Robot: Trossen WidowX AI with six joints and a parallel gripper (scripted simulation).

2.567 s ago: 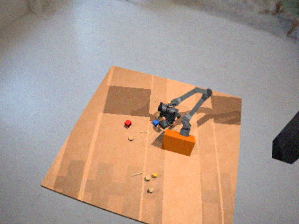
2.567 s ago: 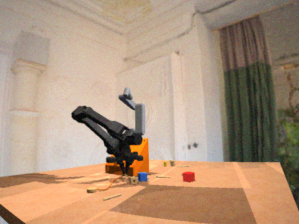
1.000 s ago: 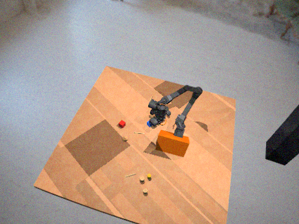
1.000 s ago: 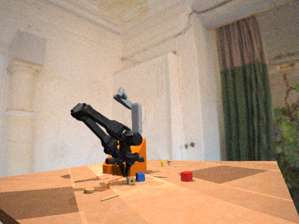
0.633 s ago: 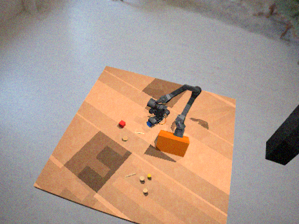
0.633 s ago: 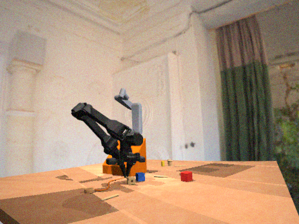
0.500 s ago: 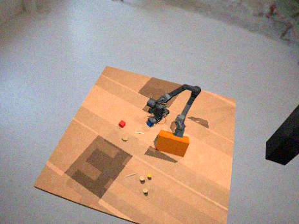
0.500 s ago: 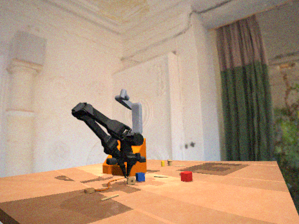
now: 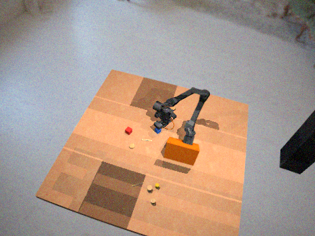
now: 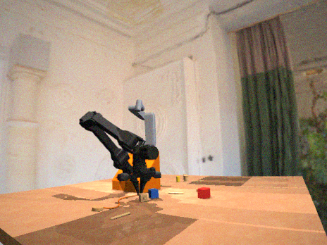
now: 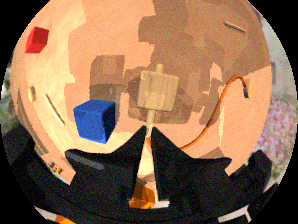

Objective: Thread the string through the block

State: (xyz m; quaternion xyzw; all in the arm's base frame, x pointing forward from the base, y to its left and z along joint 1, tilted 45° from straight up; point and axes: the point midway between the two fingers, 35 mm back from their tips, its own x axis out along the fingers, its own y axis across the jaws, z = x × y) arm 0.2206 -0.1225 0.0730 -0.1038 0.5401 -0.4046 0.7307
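The wooden block (image 10: 143, 198) (image 11: 157, 91) stands near the fingertips; the top view does not show it clearly. My gripper (image 10: 141, 193) (image 11: 148, 129) is shut on the string's stick (image 11: 150, 120), low over the table and close to the block's near side. The stick goes into the block, and a short piece of its tip (image 11: 159, 67) shows beyond the far side. The orange string (image 10: 120, 203) (image 11: 215, 117) curves from near the fingers to the round button (image 10: 97, 209) (image 11: 248, 89). The stick's string end is hidden by the fingers.
A blue cube (image 9: 158, 130) (image 10: 153, 193) (image 11: 95, 121) stands beside the block. A red cube (image 9: 128, 130) (image 10: 204, 193) (image 11: 37, 40) is farther off. Loose sticks (image 10: 120, 215) (image 11: 55, 110) lie around. A large orange box (image 9: 181, 151) stands at the arm's base. Small discs (image 9: 149, 188) lie beyond it.
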